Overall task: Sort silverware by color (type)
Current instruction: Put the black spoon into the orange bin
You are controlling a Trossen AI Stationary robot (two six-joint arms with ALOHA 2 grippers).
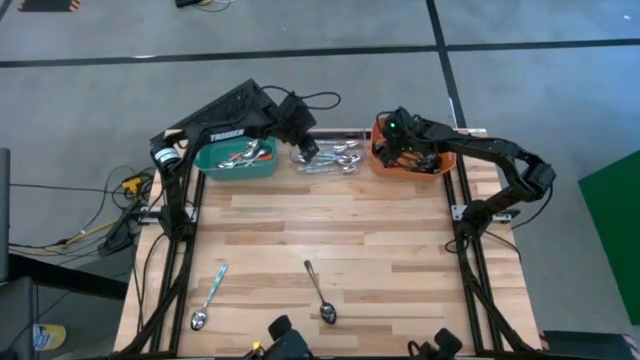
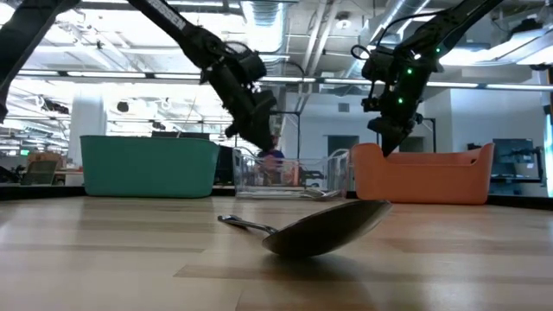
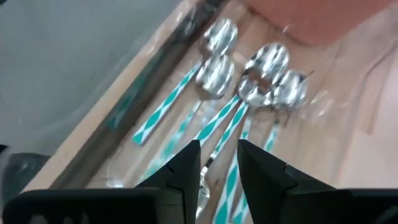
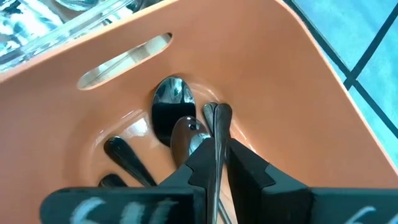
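- The left gripper [image 1: 305, 147] is hanging over the clear bin [image 1: 355, 133] at the middle of the bench's far edge, its fingers [image 3: 186, 168] standing apart with nothing between them.
- Below it, several teal-handled spoons [image 3: 214, 78] are lying in the clear bin, bowls clustered toward the orange bin side (their handles are crossing one another).
- The right gripper [image 1: 400, 150] is reaching down into the orange bin [image 1: 440, 166] at the far right corner of the bench, its fingers [image 4: 245, 165] clamped on the handle of a dark spoon [image 4: 217, 127].
- That dark spoon is standing nearly upright between the fingers, its handle end pointing toward the bin's floor.
- More dark spoons [image 4: 171, 102] are lying on the orange bin's floor just beside the held one, near the wall with the slot handle.
- The teal bin [image 1: 235, 166] is sitting toward the far left corner of the bench, holding orange-handled spoons [image 1: 243, 153].
- Two spoons are lying loose on the bare bench [image 1: 380, 250] near its near edge: a teal-handled spoon [image 1: 210, 297] toward the near left corner, and a dark-handled spoon [image 1: 320, 293] near the middle of that edge.
- These two are lying well apart from each other and from all three bins.
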